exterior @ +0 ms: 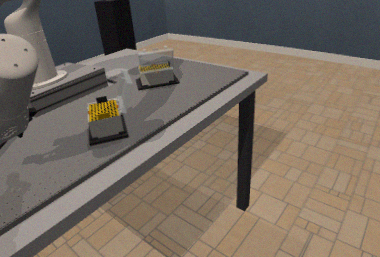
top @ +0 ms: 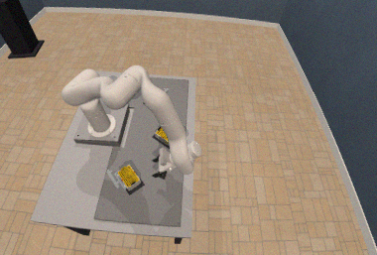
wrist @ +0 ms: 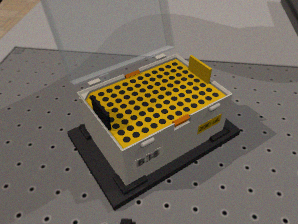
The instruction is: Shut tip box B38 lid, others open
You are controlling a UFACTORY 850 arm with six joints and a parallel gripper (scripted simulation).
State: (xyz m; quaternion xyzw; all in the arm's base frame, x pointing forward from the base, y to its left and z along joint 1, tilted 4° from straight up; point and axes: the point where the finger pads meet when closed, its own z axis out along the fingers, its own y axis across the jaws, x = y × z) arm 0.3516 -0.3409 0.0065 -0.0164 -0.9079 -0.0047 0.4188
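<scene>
The nearest tip box (top: 129,176) (wrist: 120,160) sits level between the corner locators of its black holder plate (wrist: 95,175). Its clear lid (wrist: 112,37) stands up, open, on the far side. The ID sticker (wrist: 148,157) is blurred; it looks like B16, but I cannot be sure. My gripper (top: 158,167) is open and empty, above the mat to the right of this box in the top view. A middle tip box (top: 163,134) (exterior: 107,126) is partly behind the arm in the top view; its clear lid looks open. The far tip box (exterior: 156,77) has its lid (exterior: 156,56) upright. Their IDs are unreadable.
The robot base (top: 99,137) (exterior: 70,88) stands on the table beside the dark perforated mat (top: 141,209) (wrist: 30,150). The arm (top: 164,110) passes over the middle and far part of the mat. A black finger tip shows at the bottom edge of the wrist view.
</scene>
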